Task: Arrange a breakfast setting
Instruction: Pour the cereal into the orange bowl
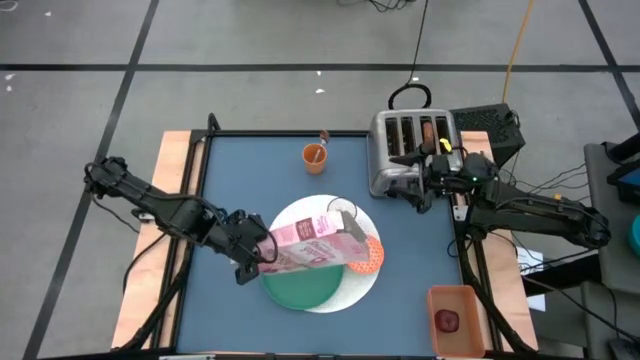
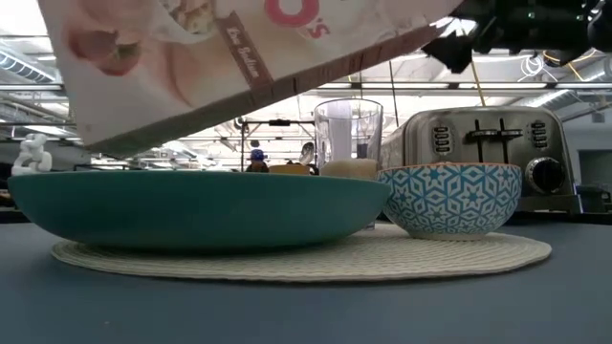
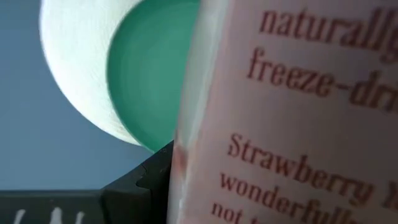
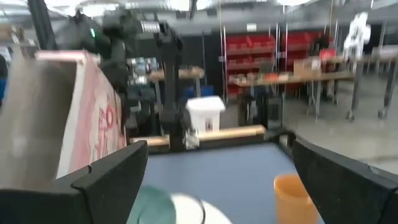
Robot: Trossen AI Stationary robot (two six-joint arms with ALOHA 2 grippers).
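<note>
A: Look down from the top first. What do you see?

B: Your left claw (image 1: 252,258) is closed on the pink cereal box (image 1: 315,245). The box is tipped over, with its open end above the patterned bowl (image 1: 368,257). The bowl and the green plate (image 1: 305,287) both sit on the big white round mat (image 1: 335,290) in the middle of the blue worktop (image 1: 250,170).

A: And your right claw?

B: Your right claw (image 1: 428,187) is by the front of the silver toaster (image 1: 412,150), at the worktop's right side. From up here you cannot tell if it is open.

A: Anything else up there?

B: An orange cup (image 1: 315,157) stands near the far edge. A dark red fruit (image 1: 447,320) lies in an orange tray (image 1: 458,318) at the near right corner.

A: Now look from worktop height.

B: The plate (image 2: 196,205) is in front on the mat (image 2: 306,258). The bowl (image 2: 449,198) is just beside it, and here it looks blue and white. A clear glass (image 2: 348,129) stands behind them. The toaster (image 2: 488,153) is farther back. The box (image 2: 220,57) hangs tilted above the plate.

A: And your left wrist camera?

B: The box (image 3: 292,118) fills most of it, pressed against a dark finger (image 3: 140,186). Past it you see the plate (image 3: 155,81) on the mat (image 3: 74,62).

A: The right wrist camera?

B: Its two dark fingers (image 4: 106,180) are wide apart, so that claw (image 4: 217,180) is open and empty. Ahead are the box (image 4: 87,118), the cup (image 4: 292,198) and the worktop (image 4: 224,174).
</note>
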